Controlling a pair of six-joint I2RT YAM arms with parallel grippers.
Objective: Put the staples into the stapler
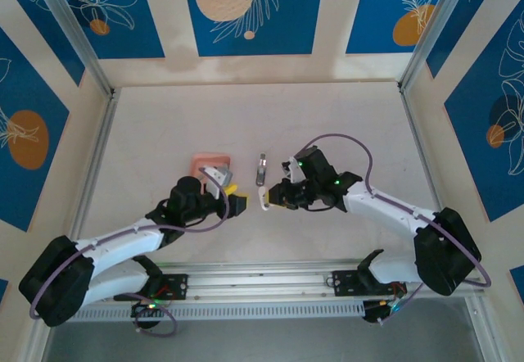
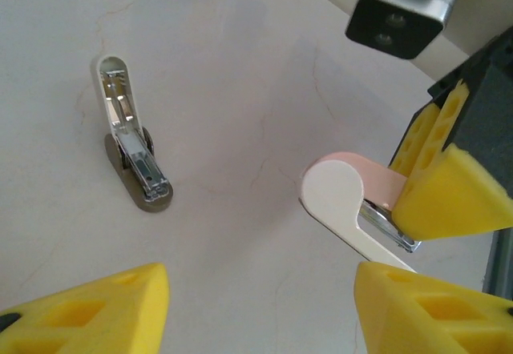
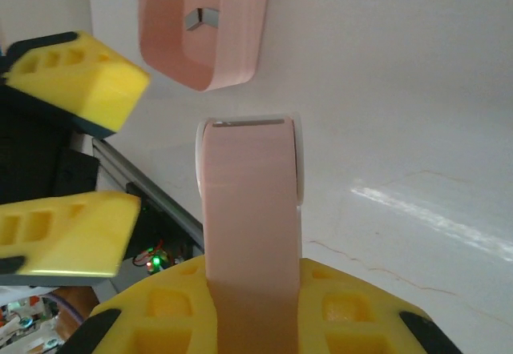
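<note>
Fig. – I see my right gripper clamped on a pink-and-white rounded plastic bar; left gripper spread, holding nothing – small grey hinged metal stapler lying open, well apart.

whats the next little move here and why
Probably move the left claw over to grip the pink-and-white piece in the right claw. It is open and empty, the stapler lies open on the table, and the right claw is shut on a pink piece.
</note>
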